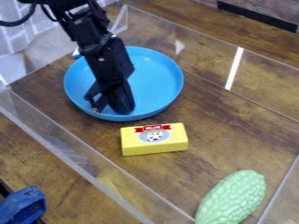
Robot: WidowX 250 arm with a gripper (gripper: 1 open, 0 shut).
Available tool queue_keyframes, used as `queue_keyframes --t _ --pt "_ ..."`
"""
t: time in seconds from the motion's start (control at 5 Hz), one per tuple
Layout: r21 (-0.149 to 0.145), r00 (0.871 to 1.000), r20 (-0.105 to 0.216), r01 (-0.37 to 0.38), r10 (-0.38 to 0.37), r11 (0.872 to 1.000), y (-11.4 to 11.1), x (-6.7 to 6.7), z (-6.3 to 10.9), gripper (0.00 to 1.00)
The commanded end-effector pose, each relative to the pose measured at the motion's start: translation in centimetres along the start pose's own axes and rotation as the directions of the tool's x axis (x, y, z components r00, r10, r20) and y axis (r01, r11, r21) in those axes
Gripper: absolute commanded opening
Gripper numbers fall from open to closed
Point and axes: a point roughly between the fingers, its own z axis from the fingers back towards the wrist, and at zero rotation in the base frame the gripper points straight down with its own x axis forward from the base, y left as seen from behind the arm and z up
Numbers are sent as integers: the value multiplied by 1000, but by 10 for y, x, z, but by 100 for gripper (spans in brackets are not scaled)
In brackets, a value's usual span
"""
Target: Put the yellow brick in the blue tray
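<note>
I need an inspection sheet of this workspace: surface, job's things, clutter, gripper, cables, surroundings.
Surface: dark brown wooden table inside clear plastic walls.
Job's things: small yellow rectangular brick lies flat on the wood, outside the large round blue plastic tray.
Clutter: green bumpy oval object near the front right corner.
Gripper: black gripper shut, empty, fingers down inside the tray.
Cables: black cables behind the arm.
Surroundings: blue object outside the wall, bottom left.

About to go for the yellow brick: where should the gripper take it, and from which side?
Come from above and pinch the yellow brick across its two long sides. It lies flat and clear on the table, so those narrow faces look easiest to span.
</note>
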Motion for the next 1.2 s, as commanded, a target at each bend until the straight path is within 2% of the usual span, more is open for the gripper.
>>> queue_keyframes --t 0.0,0.6,0.8,1.0 --pt "77 1000 -10 9 -8 997 20 -4 19 0" --pt "102 1000 -11 4 -3 995 37 -16 20 0" --pt "119 997 -16 -68 70 991 33 -8 17 0" --pt "110 997 -12 -74 76 991 39 -13 22 0"
